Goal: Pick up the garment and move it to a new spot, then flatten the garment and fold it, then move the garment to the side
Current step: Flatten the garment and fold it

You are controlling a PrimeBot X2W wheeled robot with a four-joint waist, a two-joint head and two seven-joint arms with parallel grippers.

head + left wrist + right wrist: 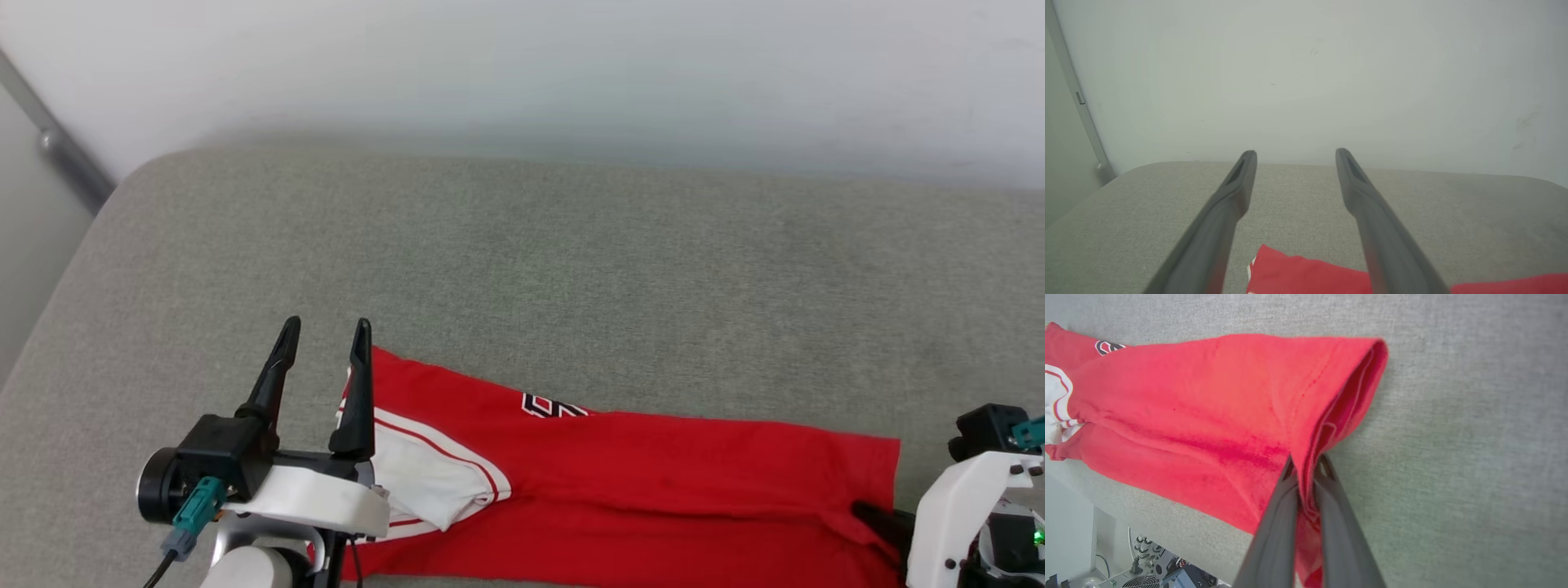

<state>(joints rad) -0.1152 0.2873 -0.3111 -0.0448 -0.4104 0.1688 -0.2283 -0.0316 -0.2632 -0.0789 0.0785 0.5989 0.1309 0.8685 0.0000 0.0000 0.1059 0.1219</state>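
Note:
The garment, a red shirt folded into a long strip, lies along the near edge of a grey cushion. A white red-striped sleeve end and part of a black print show on it. My left gripper is open above the strip's left end, fingers pointing away, nothing between them; the left wrist view shows the red cloth below its fingers. My right gripper is shut on the garment's right edge, the cloth pinched between the fingers. In the head view its dark finger lies on the cloth.
The grey cushion stretches far back to a pale wall. A grey post stands at the left. Past the cushion's near edge, the right wrist view shows equipment with a fan grille on the floor.

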